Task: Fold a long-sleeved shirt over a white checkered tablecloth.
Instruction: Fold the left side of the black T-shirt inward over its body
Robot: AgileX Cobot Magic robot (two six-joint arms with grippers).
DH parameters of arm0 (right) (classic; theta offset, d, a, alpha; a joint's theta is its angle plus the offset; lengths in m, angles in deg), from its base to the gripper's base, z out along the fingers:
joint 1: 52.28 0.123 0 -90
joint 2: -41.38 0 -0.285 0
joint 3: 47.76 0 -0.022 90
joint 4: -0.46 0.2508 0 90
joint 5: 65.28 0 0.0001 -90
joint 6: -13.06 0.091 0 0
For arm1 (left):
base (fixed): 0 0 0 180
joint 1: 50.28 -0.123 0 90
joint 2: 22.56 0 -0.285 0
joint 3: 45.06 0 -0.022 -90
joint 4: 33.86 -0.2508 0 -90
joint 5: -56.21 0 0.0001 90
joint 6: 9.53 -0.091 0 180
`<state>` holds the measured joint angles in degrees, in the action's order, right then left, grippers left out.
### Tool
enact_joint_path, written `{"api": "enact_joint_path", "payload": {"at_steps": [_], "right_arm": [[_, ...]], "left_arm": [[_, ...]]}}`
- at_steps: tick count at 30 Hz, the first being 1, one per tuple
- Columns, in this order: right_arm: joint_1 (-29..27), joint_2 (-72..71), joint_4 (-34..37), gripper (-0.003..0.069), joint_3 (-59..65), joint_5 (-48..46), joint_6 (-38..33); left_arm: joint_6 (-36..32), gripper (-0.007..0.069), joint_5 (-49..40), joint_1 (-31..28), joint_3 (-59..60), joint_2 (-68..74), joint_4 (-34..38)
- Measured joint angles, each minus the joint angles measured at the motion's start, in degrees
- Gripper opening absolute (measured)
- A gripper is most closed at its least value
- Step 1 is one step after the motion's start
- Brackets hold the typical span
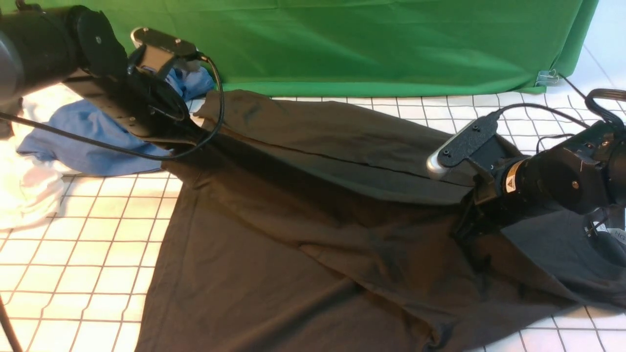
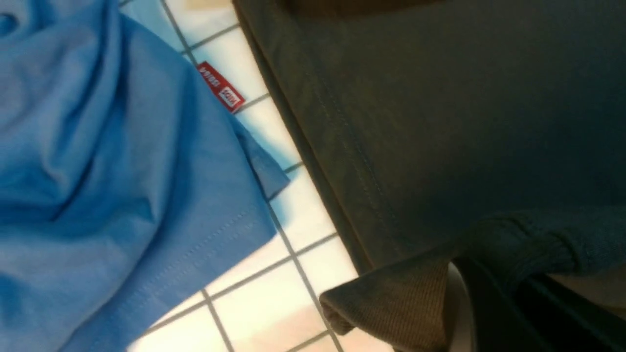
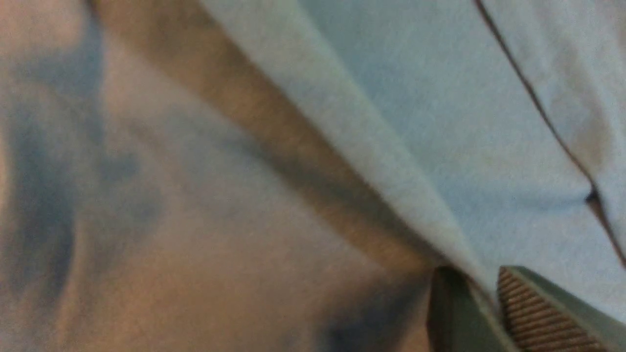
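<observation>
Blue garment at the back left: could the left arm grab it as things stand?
Probably not straight away. The left gripper is shut on the long-sleeved shirt, so it must let go first. The blue garment lies close beside it, with nothing in the way.

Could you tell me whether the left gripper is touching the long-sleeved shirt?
Touching: the left wrist view shows the long-sleeved shirt, its ribbed cuff pinched by the left gripper.

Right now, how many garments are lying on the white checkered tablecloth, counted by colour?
Black long-sleeved cotton shirt: 1
Crumpled blue fabric garment: 1
Bunched white fabric garment: 1
Total: 3
</observation>
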<state>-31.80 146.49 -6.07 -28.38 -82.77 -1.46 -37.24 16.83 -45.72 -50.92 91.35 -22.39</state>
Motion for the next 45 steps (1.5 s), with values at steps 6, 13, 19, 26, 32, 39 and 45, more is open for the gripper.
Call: {"api": "enact_joint_path", "payload": {"at_steps": [6, 13, 19, 26, 32, 39, 45], "right_arm": [[0.0, 0.05, 0.0, 0.0336, -0.05, 0.47, 2.38], [-0.94, -0.94, -0.56, 0.045, -4.42, -5.05, 6.99], [-2.11, -5.34, -1.5, 0.0458, -8.7, -9.19, 7.58], [-3.17, -11.74, -2.55, 0.0459, -9.16, -10.48, 7.8], [-3.4, -13.3, -2.6, 0.0459, -9.16, -11.48, 8.09], [-3.4, -13.35, -2.6, 0.0459, -9.16, -12.19, 8.34], [-3.4, -13.35, -2.6, 0.0459, -9.16, -12.19, 8.51]], "left_arm": [[7.18, 0.0038, 0.93, 0.0, 0.0, 0.01, -5.91], [13.27, 0.04, -2.2, 0.0, -1.85, 0.01, -8.05], [18.95, 0.0615, -9.77, -1.4, -6.41, 0.01, -10.34], [10.36, 0.0593, -17.26, -2.3, -6.86, 0.46, -8.23], [-1.39, 0.0465, -18.18, 2.16, -6.87, 2.99, -1.64], [-0.52, 0.0174, -17.82, 6.79, -6.98, 8.14, 1.22], [4.68, -0.0025, -9.31, 6.74, -6.98, 11.16, -3.83]]}}
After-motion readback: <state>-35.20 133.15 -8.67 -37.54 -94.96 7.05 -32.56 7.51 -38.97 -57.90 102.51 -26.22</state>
